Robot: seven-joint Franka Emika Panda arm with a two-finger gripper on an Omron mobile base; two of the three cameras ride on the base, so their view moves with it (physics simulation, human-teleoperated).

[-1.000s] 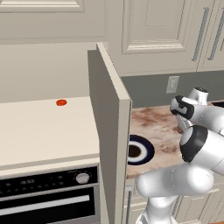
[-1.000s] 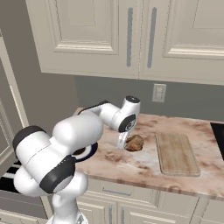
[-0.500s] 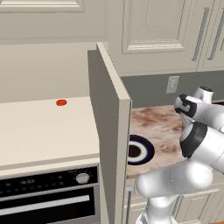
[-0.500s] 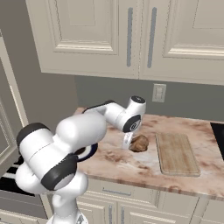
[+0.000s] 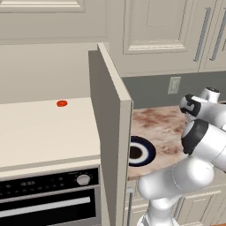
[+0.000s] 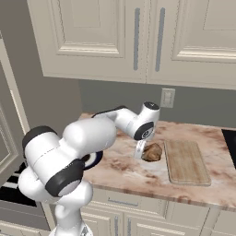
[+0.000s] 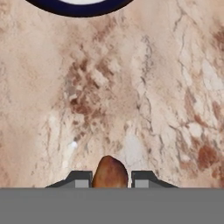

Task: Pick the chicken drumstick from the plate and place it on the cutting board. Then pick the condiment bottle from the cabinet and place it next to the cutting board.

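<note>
There is one tool (image 7: 111, 180). Its two dark finger tips are close together with one chicken drumstick (image 7: 110, 173) pinched between them. In the hand view the brown meat sits right between the tips, with the pink-brown marbled bench (image 7: 144, 100) under it.

In the right base view the one white arm reaches out over the bench. The chicken drumstick (image 6: 152, 151) hangs under the hand, low over the bench. It is just beside the left edge of the cutting board (image 6: 185, 162). It is not on the board. There is one cutting board, flat and tan, and it lies on the bench to the right of the meat.

There is one plate (image 5: 143, 151). It has a dark blue rim, a white ring and a brown middle. It sits on the bench beside the open cabinet door (image 5: 112, 132). In the right base view the plate (image 6: 94, 159) is mostly hidden behind the arm. In the hand view a bit of its blue rim (image 7: 78, 8) shows at the top edge.

The cabinet (image 5: 48, 128) has one cream shelf, and one small red disc (image 5: 62, 103) lies on it. Below it is one dark oven (image 5: 48, 198) with one round knob. One wall socket (image 6: 167, 97) is on the grey wall above the bench.
</note>
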